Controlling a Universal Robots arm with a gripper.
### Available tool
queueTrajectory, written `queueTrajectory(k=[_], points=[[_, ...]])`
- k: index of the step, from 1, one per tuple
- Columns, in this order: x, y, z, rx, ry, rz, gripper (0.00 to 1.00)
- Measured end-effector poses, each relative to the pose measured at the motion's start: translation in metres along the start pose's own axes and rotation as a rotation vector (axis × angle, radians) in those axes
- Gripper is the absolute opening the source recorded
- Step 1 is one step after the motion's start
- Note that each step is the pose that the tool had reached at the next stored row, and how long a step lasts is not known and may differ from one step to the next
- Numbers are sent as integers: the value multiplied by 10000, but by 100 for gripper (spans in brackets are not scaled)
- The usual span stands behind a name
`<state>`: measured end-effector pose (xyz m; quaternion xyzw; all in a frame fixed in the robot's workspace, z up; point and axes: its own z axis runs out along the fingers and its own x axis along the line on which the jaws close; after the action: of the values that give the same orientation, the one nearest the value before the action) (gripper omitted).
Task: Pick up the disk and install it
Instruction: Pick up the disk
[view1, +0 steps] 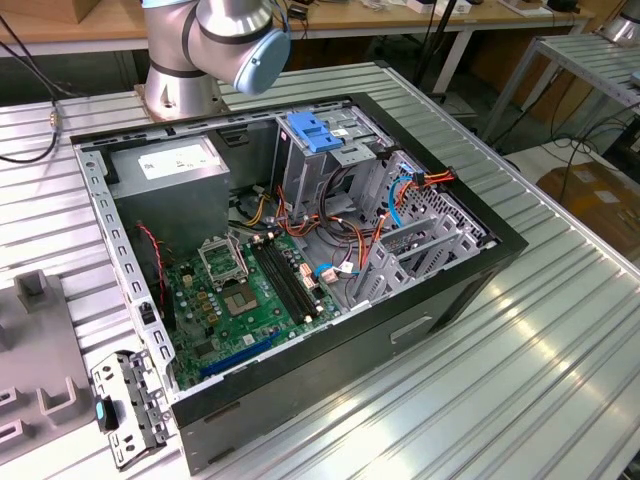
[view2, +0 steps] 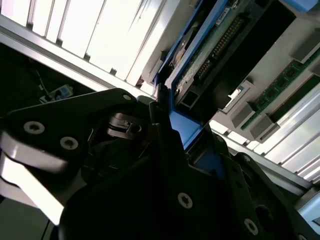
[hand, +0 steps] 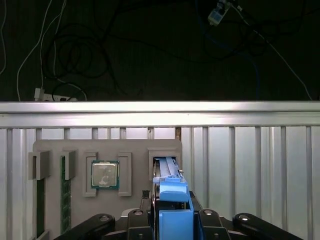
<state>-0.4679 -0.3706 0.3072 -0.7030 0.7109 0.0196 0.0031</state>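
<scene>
The disk (hand: 166, 170) stands on edge in a slot of the grey parts tray (hand: 132, 150), and its blue carrier rail (hand: 173, 197) runs back between my fingers. My gripper (hand: 173, 212) is shut on that blue rail. In the second wrist view the gripper (view2: 171, 119) clamps the blue rail, and beyond it the disk (view2: 212, 47) shows its circuit-board side. The open computer case (view1: 300, 250) lies on the table in the exterior view, with its metal drive cage (view1: 330, 160) at the back under a blue latch (view1: 314, 131).
The tray also holds a processor chip (hand: 105, 175) and memory sticks (hand: 40, 200). Past the table's aluminium edge (hand: 160, 114) cables hang in the dark. Inside the case are the grey power-supply box (view1: 175, 175), the motherboard (view1: 240, 295) and loose cables (view1: 400, 190). A loose metal bracket (view1: 125, 405) lies beside the case.
</scene>
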Motion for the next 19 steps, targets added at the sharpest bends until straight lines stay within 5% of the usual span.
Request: queueTrajectory(k=[19], points=[[-12, 9, -379, 0, 0, 0, 37]])
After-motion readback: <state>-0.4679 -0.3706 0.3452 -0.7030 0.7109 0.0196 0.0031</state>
